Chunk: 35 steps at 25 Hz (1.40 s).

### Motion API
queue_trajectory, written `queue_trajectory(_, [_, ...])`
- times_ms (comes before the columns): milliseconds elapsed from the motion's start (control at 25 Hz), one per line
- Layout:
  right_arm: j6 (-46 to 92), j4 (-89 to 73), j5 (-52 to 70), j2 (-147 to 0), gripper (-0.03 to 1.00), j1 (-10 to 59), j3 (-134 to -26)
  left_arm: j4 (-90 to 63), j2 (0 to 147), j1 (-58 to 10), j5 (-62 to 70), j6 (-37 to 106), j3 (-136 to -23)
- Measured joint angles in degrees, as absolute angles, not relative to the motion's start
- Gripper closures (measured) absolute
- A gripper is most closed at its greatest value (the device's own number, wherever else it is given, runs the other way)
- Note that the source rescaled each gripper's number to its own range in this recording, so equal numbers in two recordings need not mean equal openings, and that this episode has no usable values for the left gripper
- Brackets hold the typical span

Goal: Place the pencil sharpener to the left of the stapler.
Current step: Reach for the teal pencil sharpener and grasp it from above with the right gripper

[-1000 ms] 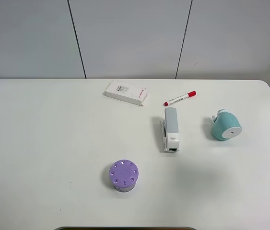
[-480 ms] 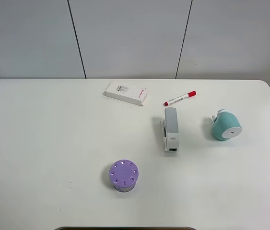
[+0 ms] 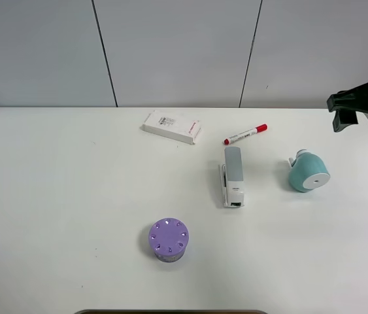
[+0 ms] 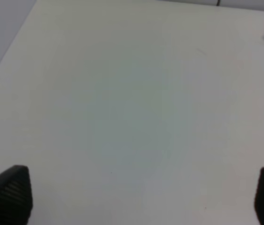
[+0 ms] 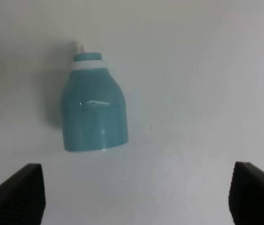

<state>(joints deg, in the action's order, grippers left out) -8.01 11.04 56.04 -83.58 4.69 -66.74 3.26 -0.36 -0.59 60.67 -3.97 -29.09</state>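
White table (image 3: 53,196) carrying all items. The right gripper (image 5: 134,204) hangs to the right of and beyond the stapler (image 3: 233,176), jaws spread wide and empty. The left gripper (image 4: 139,197) also has its jaws spread wide, holding nothing. A flat white box (image 3: 172,126) lies beyond and left of the stapler. The stapler's long axis runs from far to near. A purple cylinder (image 3: 168,240) stands nearer and left of it. The pencil sharpener (image 3: 308,173) lies right of the stapler, well apart, its axis oblique: knob end far-left, white face near-right. A red-capped marker (image 3: 245,135) lies just beyond the stapler.
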Motion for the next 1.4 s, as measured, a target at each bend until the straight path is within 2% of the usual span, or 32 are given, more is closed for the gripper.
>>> queue_trajectory(840, [-4.2, 7.6, 52.7, -103.0, 0.18, 4.7, -70.0, 3.3, -0.4, -0.6, 60.7, -4.0, -29.1])
queue_trajectory(1000, [-4.2, 7.3, 51.7, -105.4, 0.01, 4.7, -70.0, 3.3, -0.4, -0.6, 60.7, -4.0, -29.1])
queue_trajectory(1040, [-4.2, 7.2, 51.6, -105.8, -0.01, 4.7, -70.0, 3.3, -0.4, -0.6, 60.7, -4.0, -29.1])
queue_trajectory(1400, [-4.2, 5.3, 50.5, -110.1, -0.03, 4.7, -70.9, 3.3, -0.4, -0.6, 60.7, -4.0, -29.1])
